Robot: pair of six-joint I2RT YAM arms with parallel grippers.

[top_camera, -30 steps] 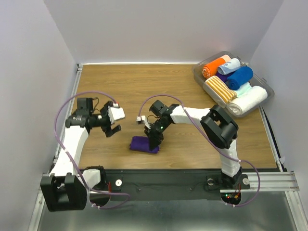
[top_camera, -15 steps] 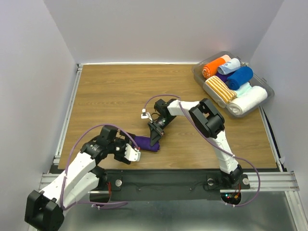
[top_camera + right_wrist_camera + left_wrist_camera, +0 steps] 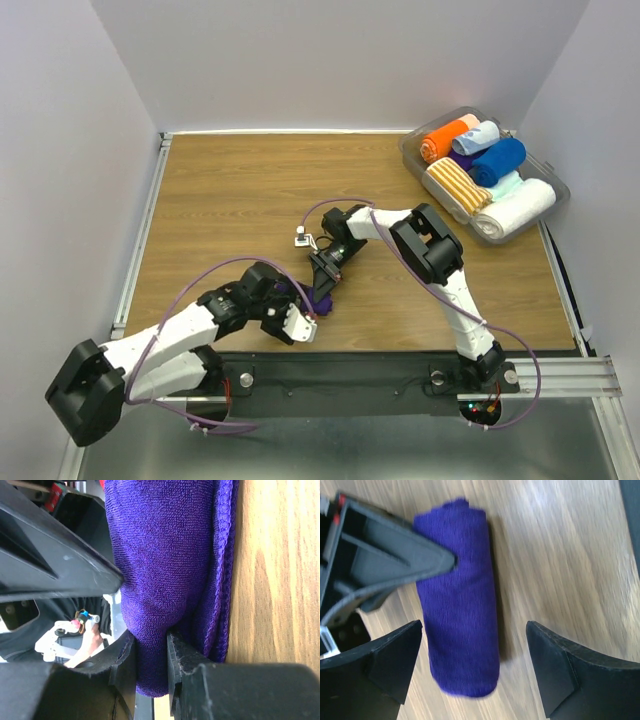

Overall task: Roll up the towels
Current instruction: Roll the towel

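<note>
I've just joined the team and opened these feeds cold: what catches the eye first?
A rolled purple towel lies near the front edge of the table, the right gripper pinching its cloth while the left gripper straddles it, fingers open. At the far right corner, a clear bin holds more rolls, among them a royal blue towel.

You had the rolled towel lying on the worktop close to its near edge, a little left of the middle. Your left gripper reached in from the near left with a finger spread to either side of the roll, and your right gripper pinched its right end from behind. Well apart from these, the bin sat in the far right corner of the worktop, with the other rolls packed side by side inside it.
</note>
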